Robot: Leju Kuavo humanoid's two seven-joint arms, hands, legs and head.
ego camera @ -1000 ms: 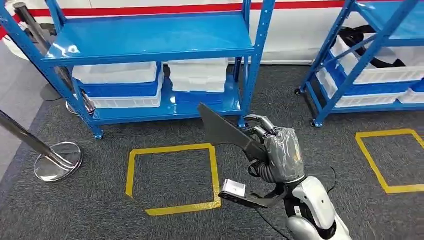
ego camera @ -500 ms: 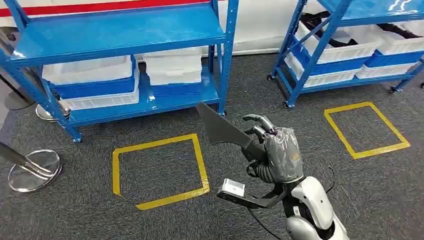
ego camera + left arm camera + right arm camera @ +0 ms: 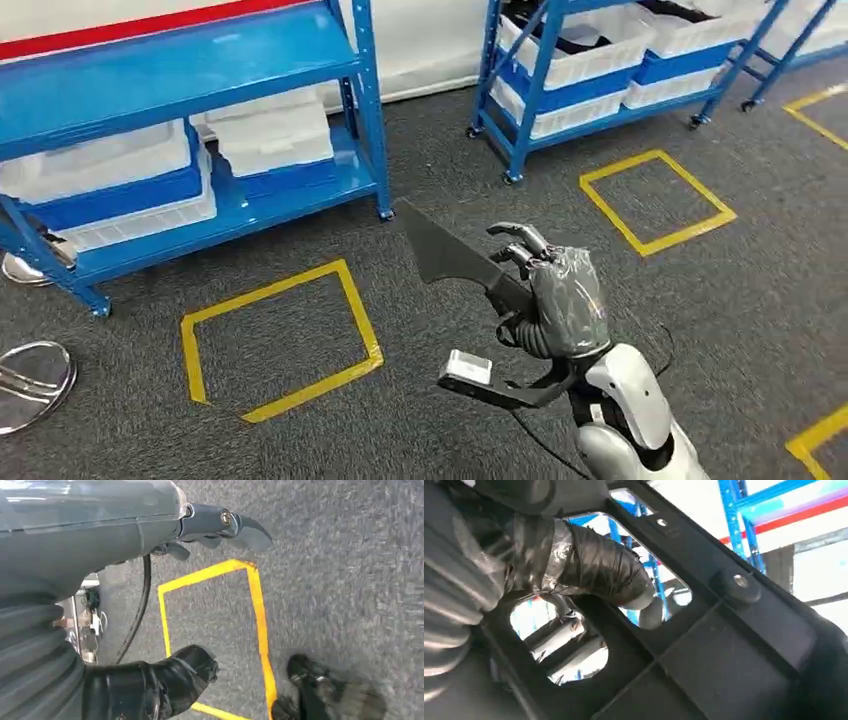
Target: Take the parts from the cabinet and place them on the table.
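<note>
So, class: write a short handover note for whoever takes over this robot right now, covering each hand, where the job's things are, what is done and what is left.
Right hand: grips a flat black part, held up in front of the body over the grey carpet.
Left hand: hangs beside the body above the carpet, holding nothing; how far its fingers are curled is hard to tell.
Blue shelving racks with white bins stand ahead; yellow taped squares mark the floor.
Done: one part is in hand, away from the racks.
Left: carry it to where it belongs and set it down, then fetch any further parts.
</note>
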